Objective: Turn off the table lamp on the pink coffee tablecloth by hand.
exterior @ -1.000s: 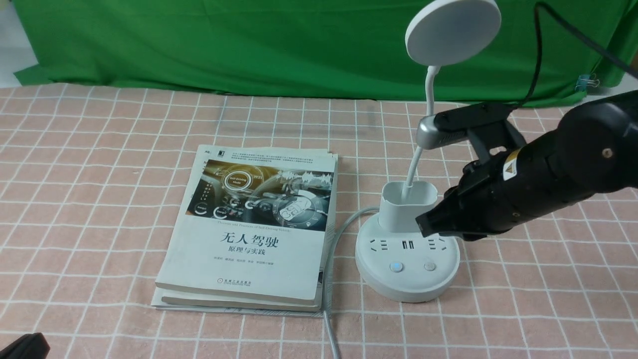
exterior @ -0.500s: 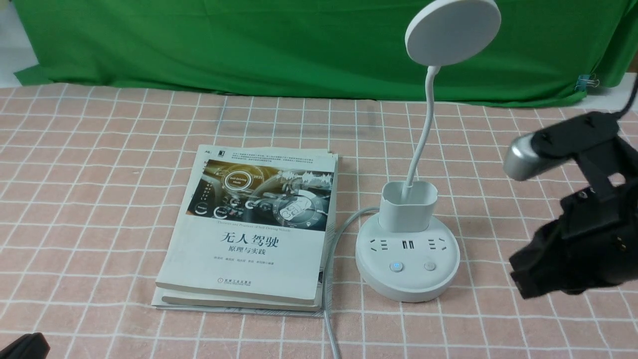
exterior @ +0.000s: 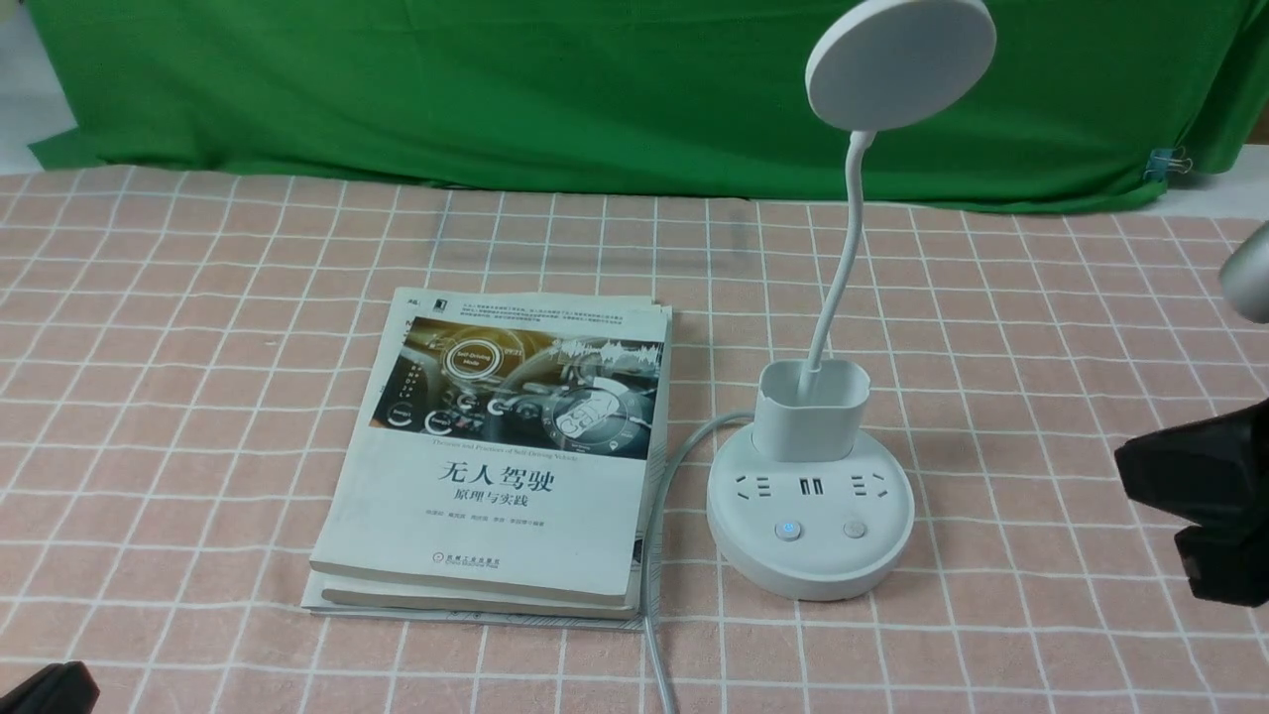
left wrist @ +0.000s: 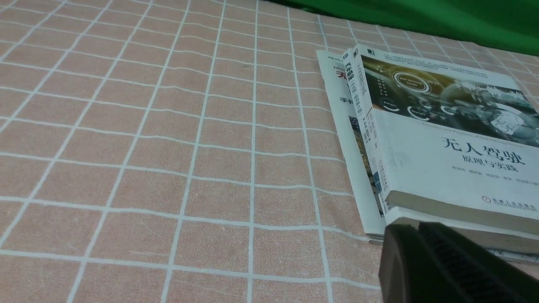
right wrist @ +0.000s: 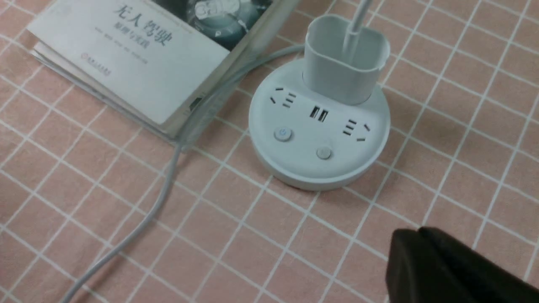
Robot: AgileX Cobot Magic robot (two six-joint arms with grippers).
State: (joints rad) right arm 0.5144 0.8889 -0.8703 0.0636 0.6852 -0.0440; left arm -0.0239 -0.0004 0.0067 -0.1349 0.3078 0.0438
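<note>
Pink tablecloth [exterior: 198, 397], gridded in thin white lines, spreads over the tabletop and fills most of the front view. Green cloth [exterior: 496, 99] hangs behind it, across the upper part of the frame; a clip [exterior: 1168, 164] sits on it near the upper right corner. Table lamp [exterior: 811, 516] stands upright on the pink tablecloth, right of centre: round white base, cup-shaped holder on top, thin neck rising with a slight bend to a flat disc head [exterior: 902, 64] at the top of the frame, tilted. Stack of books [exterior: 496, 466] lies left of the lamp, near it, top cover showing a car dashboard picture and Chinese lettering. Right gripper [right wrist: 433, 235], black, enters at the right edge of the front view, well apart from the lamp; its fingers are closed with nothing between them. Part of a silver-grey camera [exterior: 1251, 276] shows above it at the same edge. Left gripper [left wrist: 421, 229] shows only as a dark tip in the lower left corner of the front view; its fingers look pressed together, empty. Grey cable [exterior: 654, 595] runs from behind the lamp base, between lamp and books, down to the bottom edge. Smallest: two round buttons on the base front, left button [exterior: 788, 531] lit blue, right button [exterior: 854, 530] plain grey.
</note>
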